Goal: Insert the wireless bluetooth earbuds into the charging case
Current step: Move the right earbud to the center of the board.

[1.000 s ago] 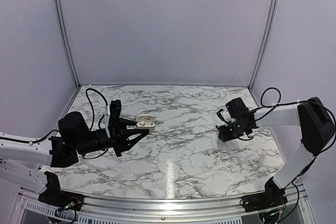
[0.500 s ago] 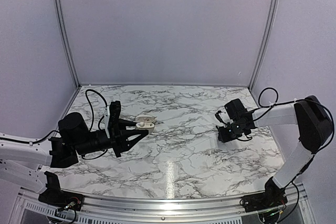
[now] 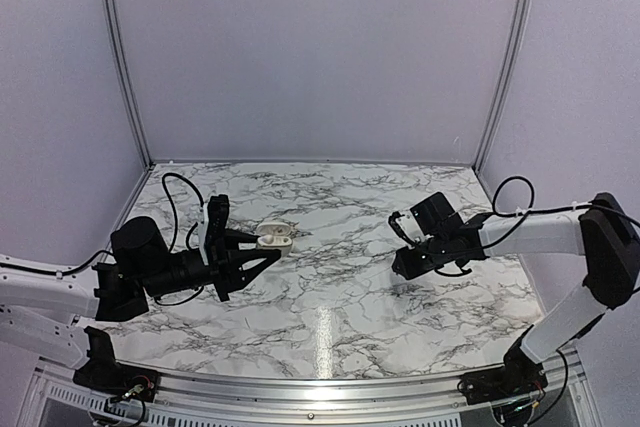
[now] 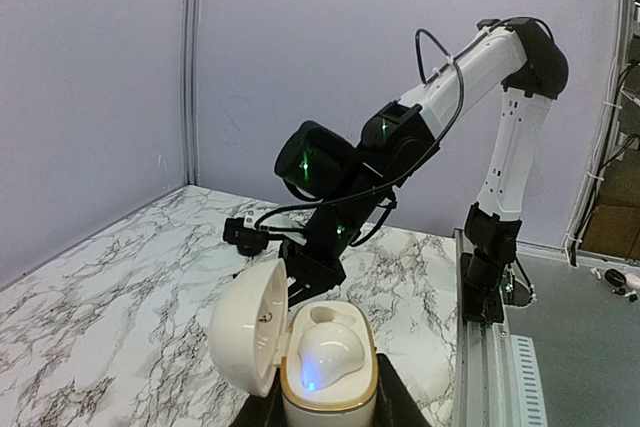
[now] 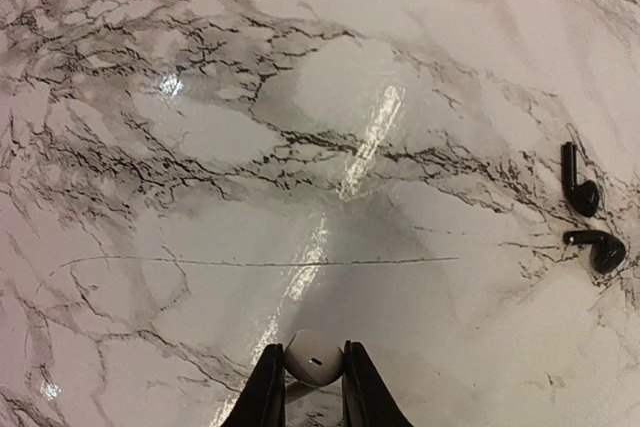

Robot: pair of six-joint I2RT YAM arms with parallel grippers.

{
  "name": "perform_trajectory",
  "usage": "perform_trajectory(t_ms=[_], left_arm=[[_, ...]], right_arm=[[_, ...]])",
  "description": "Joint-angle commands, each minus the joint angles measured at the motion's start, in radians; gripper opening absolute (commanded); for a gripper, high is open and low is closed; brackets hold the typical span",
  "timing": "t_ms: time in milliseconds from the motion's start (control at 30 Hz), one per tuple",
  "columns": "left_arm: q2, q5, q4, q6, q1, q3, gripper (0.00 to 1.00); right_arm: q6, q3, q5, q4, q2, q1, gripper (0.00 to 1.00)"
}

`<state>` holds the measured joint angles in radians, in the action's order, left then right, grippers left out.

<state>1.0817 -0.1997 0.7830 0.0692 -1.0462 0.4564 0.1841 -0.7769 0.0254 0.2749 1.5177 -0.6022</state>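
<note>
My left gripper (image 3: 268, 247) is shut on the base of the cream-white charging case (image 4: 330, 372), held upright above the table's left side. The lid (image 4: 243, 324) stands open to the left. One white earbud (image 4: 327, 355) with a blue glow sits in the case, and the slot behind it is empty. My right gripper (image 5: 313, 375) is shut on a small rounded whitish earbud (image 5: 313, 356), pinched between the fingertips above the marble. In the top view the right gripper (image 3: 401, 265) hangs right of centre, apart from the case (image 3: 277, 236).
Two small black earbud-shaped pieces (image 5: 579, 187) (image 5: 600, 249) lie side by side on the marble table (image 5: 200, 127), to the right of my right gripper. Purple walls enclose the table. A metal rail (image 4: 495, 347) runs along the near edge.
The right arm has swung left toward the table's middle, and its jaws have closed on the whitish earbud. The left arm and the case have stayed put.
</note>
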Motion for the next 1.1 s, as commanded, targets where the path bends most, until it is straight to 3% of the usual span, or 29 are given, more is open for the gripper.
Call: perform_trajectory(t_ms=[0, 200, 633, 733, 900, 1067], left_arm=[[-0.014, 0.012, 0.038, 0.013, 0.006, -0.012, 0.0], [-0.016, 0.015, 0.038, 0.016, 0.006, -0.01, 0.0], [-0.023, 0.02, 0.038, 0.029, 0.008, -0.019, 0.0], [-0.031, 0.024, 0.036, 0.026, 0.008, -0.023, 0.0], [-0.047, 0.032, 0.034, 0.029, 0.008, -0.031, 0.0], [-0.054, 0.036, 0.031, 0.03, 0.008, -0.035, 0.0]], right_arm=[[0.006, -0.008, 0.006, -0.068, -0.03, -0.025, 0.14], [0.071, -0.06, -0.104, -0.009, 0.068, -0.132, 0.14], [0.308, -0.077, -0.185, -0.007, 0.155, -0.322, 0.15], [0.323, -0.086, -0.191, -0.011, 0.173, -0.333, 0.21], [0.289, -0.124, -0.202, 0.011, 0.169, -0.331, 0.37], [0.21, -0.157, -0.16, 0.031, 0.173, -0.305, 0.41]])
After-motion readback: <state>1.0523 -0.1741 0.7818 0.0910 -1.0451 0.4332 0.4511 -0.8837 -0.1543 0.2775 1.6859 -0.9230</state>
